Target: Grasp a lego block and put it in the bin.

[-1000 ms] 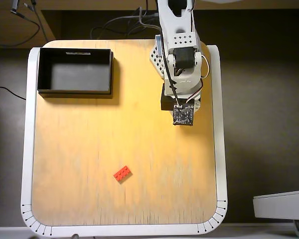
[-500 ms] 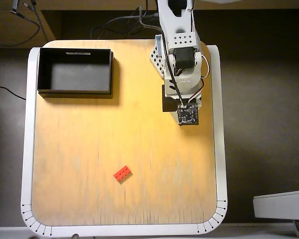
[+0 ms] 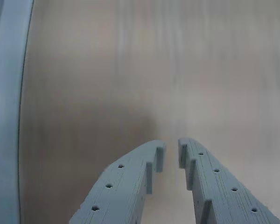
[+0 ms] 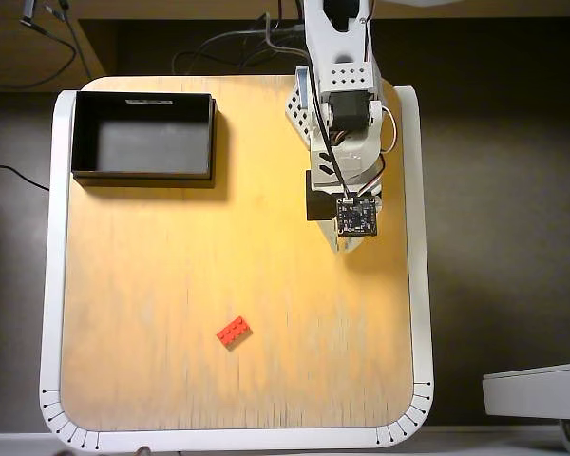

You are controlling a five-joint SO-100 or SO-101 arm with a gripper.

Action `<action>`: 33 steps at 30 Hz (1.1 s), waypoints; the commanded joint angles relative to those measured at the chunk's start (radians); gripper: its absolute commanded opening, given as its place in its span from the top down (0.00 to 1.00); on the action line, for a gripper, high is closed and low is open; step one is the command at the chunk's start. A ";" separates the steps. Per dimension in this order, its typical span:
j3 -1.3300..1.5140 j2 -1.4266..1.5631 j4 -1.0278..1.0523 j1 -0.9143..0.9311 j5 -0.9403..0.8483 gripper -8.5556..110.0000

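The red lego block (image 4: 234, 332) lies flat on the wooden board, left of centre towards the front in the overhead view. It does not show in the wrist view. The black bin (image 4: 142, 148) stands in the board's back left corner with nothing in it. My gripper (image 3: 171, 150) points nearly level over bare wood with its grey fingers almost touching and nothing between them. In the overhead view the gripper (image 4: 349, 244) is at the right of the board, mostly hidden under the wrist. It is well to the right of the block and further back, and far from the bin.
The wooden board has a raised white rim (image 4: 53, 285), which also shows at the left edge of the wrist view (image 3: 7, 116). A small black circuit board (image 4: 357, 216) sits on my wrist. Cables (image 4: 228, 52) lie behind the board. A grey object (image 4: 537, 389) lies off the board at the lower right.
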 commanded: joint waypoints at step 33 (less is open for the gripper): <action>-0.933 -1.115 -0.265 0.399 -0.229 0.81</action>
